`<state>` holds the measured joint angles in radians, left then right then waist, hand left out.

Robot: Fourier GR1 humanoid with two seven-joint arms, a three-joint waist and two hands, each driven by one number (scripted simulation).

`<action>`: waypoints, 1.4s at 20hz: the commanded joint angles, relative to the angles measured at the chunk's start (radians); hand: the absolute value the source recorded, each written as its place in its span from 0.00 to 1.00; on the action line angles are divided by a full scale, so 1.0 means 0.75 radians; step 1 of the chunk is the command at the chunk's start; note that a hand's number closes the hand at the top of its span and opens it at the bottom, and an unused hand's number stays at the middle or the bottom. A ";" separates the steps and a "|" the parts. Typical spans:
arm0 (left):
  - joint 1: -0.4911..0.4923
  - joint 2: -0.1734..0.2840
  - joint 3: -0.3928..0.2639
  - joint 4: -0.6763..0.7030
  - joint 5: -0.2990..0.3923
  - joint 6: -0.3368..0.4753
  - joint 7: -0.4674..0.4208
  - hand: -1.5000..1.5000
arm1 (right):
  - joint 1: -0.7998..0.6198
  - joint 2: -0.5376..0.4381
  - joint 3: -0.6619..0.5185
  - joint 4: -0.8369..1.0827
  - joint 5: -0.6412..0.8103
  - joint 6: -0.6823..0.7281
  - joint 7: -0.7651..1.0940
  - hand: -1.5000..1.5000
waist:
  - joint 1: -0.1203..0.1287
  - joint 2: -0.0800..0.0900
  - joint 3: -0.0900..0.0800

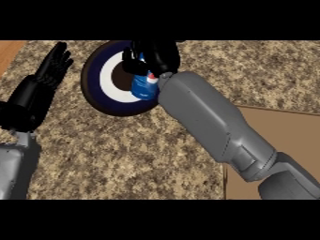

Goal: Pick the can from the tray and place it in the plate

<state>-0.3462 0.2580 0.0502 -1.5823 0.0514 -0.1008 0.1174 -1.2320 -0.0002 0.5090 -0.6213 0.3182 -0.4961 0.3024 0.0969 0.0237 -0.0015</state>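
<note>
Holding the can (143, 86) over the plate (101, 79), top middle of frame | right robot hand (155, 54) curled round it | left robot hand (51, 68) spread, resting upper left | risk: can may tip and roll off if let go tilted.

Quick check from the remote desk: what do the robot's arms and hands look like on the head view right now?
Both forearms are smooth grey casings with rounded, segmented panels; the right forearm looks bulky, with a seam near the elbow. The left forearm shows a small round fitting on its side. Each ends in a black hand with slender jointed fingers: left hand, right hand. No cables or markings show.
</note>
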 commanded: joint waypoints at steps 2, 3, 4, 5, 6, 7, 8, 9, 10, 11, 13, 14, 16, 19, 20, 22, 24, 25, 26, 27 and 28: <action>-0.080 -0.029 -0.021 -0.001 0.010 0.005 0.042 0.50 | -0.026 0.000 -0.001 0.106 -0.179 -0.073 0.013 0.00 | 0.054 0.017 0.000; -0.086 -0.040 -0.042 0.053 -0.033 0.018 0.005 0.50 | -0.040 0.000 0.015 0.124 -0.192 -0.075 -0.016 0.00 | 0.045 0.021 0.000; -0.063 -0.017 -0.006 0.056 0.006 -0.018 -0.034 0.50 | -0.025 0.000 0.006 0.135 -0.217 -0.083 -0.058 0.00 | 0.055 0.024 -0.001; -0.058 -0.053 -0.069 -0.003 -0.021 0.002 0.023 0.50 | -0.022 0.000 0.029 0.113 -0.261 -0.079 -0.030 0.00 | 0.082 0.019 0.000; -0.095 -0.021 -0.028 0.077 -0.019 -0.013 -0.031 0.50 | -0.035 0.000 0.012 0.127 -0.288 -0.052 -0.054 0.00 | 0.079 0.034 -0.001; -0.091 -0.024 -0.030 0.028 -0.014 0.000 0.025 0.50 | -0.017 0.000 0.030 0.088 -0.335 -0.060 -0.080 0.00 | 0.079 0.019 0.001; -0.063 -0.036 -0.057 0.024 -0.019 -0.016 0.000 0.50 | -0.040 0.000 0.006 0.109 -0.350 -0.068 -0.112 0.00 | 0.093 0.026 0.000; -0.101 -0.026 -0.023 0.077 -0.018 -0.008 -0.032 0.50 | 0.002 0.000 0.012 0.083 -0.386 -0.093 -0.167 0.00 | 0.080 0.031 0.000; -0.148 -0.050 -0.059 0.093 -0.042 0.006 -0.009 0.50 | -0.046 0.000 -0.007 0.076 -0.416 -0.088 -0.170 0.00 | 0.075 0.033 0.001; -0.077 -0.052 -0.073 0.028 -0.029 -0.011 -0.011 0.50 | -0.017 0.000 -0.018 0.079 -0.425 -0.162 -0.224 0.00 | 0.102 0.027 0.001; -0.077 -0.040 -0.055 0.059 -0.037 -0.010 -0.048 0.50 | -0.022 0.000 -0.063 0.073 -0.473 -0.229 -0.289 0.00 | 0.101 0.035 0.001; -0.087 -0.070 -0.079 0.043 -0.052 0.020 0.000 0.50 | -0.003 0.000 -0.095 0.073 -0.508 -0.240 -0.343 0.00 | 0.078 0.029 0.003; -0.091 -0.047 -0.055 0.056 -0.044 0.004 -0.030 0.50 | 0.001 0.000 -0.104 0.043 -0.568 -0.297 -0.393 0.00 | 0.079 0.026 0.002; -0.101 -0.020 -0.008 0.067 -0.010 -0.004 0.017 0.50 | -0.006 0.000 -0.223 0.027 -0.709 -0.227 -0.488 0.00 | 0.042 0.019 0.003; -0.034 -0.047 -0.045 0.037 -0.042 0.011 -0.027 0.50 | 0.002 0.000 -0.206 0.015 -0.744 -0.242 -0.524 0.00 | 0.060 0.015 0.002; -0.055 -0.029 -0.032 0.022 -0.036 0.009 0.018 0.50 | 0.041 0.000 -0.219 0.019 -0.816 -0.267 -0.573 0.00 | 0.023 0.001 0.003; -0.024 -0.032 -0.010 0.033 -0.031 0.017 -0.018 0.50 | 0.061 0.000 -0.323 0.101 -0.837 -0.205 -0.707 0.00 | -0.003 0.009 0.003; -0.024 -0.007 0.008 -0.007 -0.010 0.005 0.036 0.50 | 0.081 0.000 -0.310 0.069 -0.895 -0.199 -0.708 0.00 | -0.011 -0.004 0.003; 0.004 -0.025 -0.014 0.017 -0.047 0.027 0.023 0.50 | 0.077 0.000 -0.319 0.087 -0.901 -0.229 -0.758 0.00 | -0.021 -0.005 0.003; -0.021 -0.008 0.015 0.036 -0.038 0.019 -0.017 0.50 | 0.147 0.000 -0.331 0.115 -0.925 -0.181 -0.857 0.00 | -0.019 0.003 0.003; 0.014 -0.007 0.021 -0.008 -0.015 0.011 0.014 0.50 | 0.102 0.000 -0.369 0.154 -0.944 -0.159 -0.854 0.00 | -0.025 -0.004 0.003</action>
<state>-0.3636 0.2438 0.0487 -1.5654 0.0306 -0.0912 0.1212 -1.1759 -0.0001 0.2866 -0.5529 -0.3246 -0.6485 -0.2334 0.0952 0.0259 0.0004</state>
